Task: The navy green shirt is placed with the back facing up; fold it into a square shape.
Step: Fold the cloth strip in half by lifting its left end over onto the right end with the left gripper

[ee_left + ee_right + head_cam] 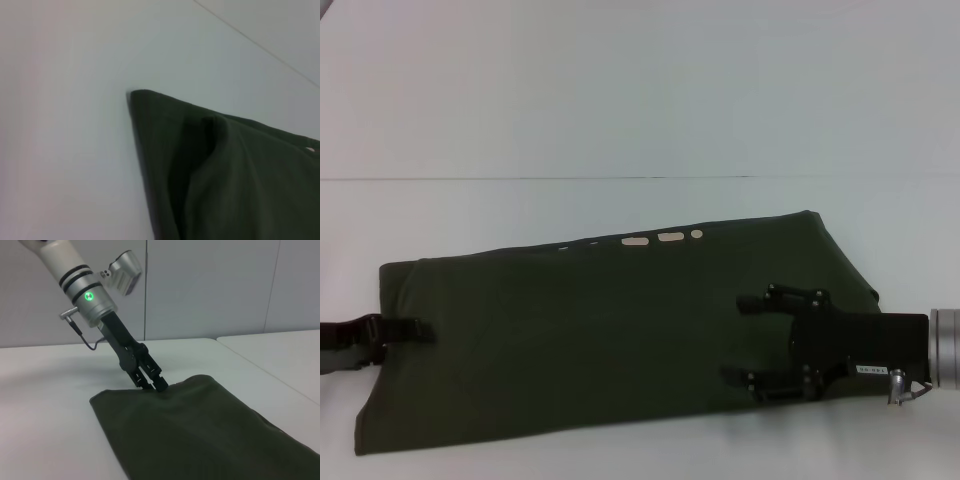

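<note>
Dark olive-green cotton shirt (600, 340) is laid lengthwise across the white surface (620, 100); its left end is pinched by the left end effector (150, 382), while the right end effector (750, 340) is spread wide over the right end.

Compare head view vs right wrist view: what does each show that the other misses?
Head only: the right gripper, jaws open, over the right part of the dark olive green shirt, and pale cream lettering peeking along the shirt's far edge.
Right wrist only: the left arm with its green light, and a wall behind the table.
Both: the left gripper at the shirt's left edge, and the shirt lying already folded on the white table.
</note>
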Robot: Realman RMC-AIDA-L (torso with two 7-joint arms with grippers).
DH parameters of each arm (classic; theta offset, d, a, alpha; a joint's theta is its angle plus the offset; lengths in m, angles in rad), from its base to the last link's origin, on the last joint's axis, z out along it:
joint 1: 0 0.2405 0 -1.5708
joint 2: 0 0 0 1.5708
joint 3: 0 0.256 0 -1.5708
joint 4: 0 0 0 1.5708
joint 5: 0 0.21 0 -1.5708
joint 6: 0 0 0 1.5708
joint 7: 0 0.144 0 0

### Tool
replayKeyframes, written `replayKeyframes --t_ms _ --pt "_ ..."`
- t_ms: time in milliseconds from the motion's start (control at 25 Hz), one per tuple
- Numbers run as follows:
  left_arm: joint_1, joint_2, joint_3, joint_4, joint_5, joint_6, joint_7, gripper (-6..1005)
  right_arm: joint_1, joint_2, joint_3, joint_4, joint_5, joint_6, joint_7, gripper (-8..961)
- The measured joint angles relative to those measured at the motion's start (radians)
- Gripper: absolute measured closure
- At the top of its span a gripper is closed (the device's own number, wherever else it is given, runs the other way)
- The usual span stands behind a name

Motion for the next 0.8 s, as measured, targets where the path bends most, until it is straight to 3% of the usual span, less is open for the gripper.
replayKeyframes --t_ms 800 --pt "-0.035 -0.024 0.000 -0.001 -0.007 0.019 -0.007 228 0.002 0.000 -0.011 0.001 0.000 0.016 0.002 25"
